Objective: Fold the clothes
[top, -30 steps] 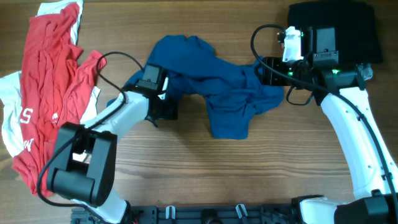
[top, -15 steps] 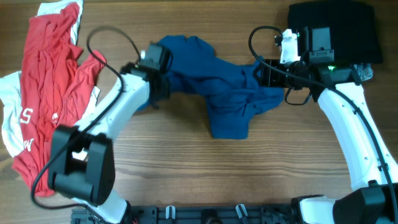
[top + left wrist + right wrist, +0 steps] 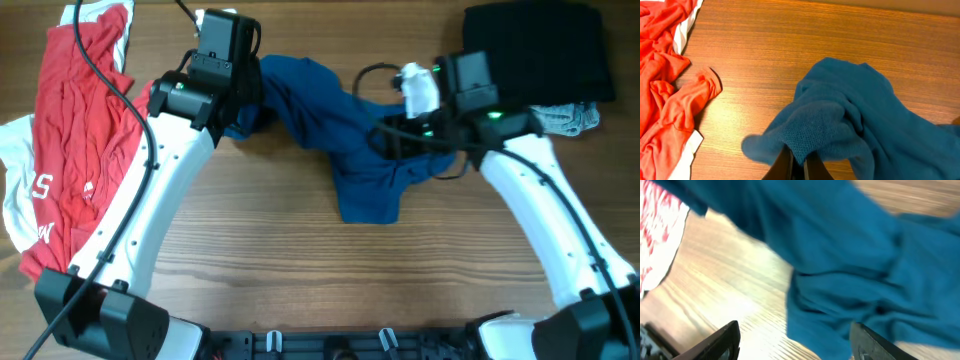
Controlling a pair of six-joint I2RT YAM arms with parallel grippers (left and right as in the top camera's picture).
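**Left claw pinches the blue shirt; right claw hangs open above it**

The left arm runs from the near-left corner up across the table (image 3: pixel 280 270) in a long slant, wrist at the far side; its claw, the left gripper (image 3: pixel 799 159), is pressed together on a bunched fold at the left end of the blue shirt (image 3: pixel 350 140), and the fold stands proud of the wood between the fingers.

The right arm comes up from the near-right corner and bends inward, wrist turned to the left; the right gripper (image 3: pixel 795 325) hovers over the right half of the shirt with its jaws wide apart, nothing between them but cloth lying below.

The shirt lies crumpled in the far middle of the table, stretched between the two claws, with one lobe spilling toward the near side; its edges are rumpled and folded over, none of them straight.

A red garment (image 3: pixel 75 130) sprawls down the left side with a white one (image 3: pixel 20 190) under it; a red sleeve tip lies near the shirt's left end, a strip of bare wood between them.

A black garment (image 3: pixel 540 50) fills the far right corner, a grey cloth (image 3: pixel 570 118) touching its near edge.

Bare wood shows across the near half, between the two arms.
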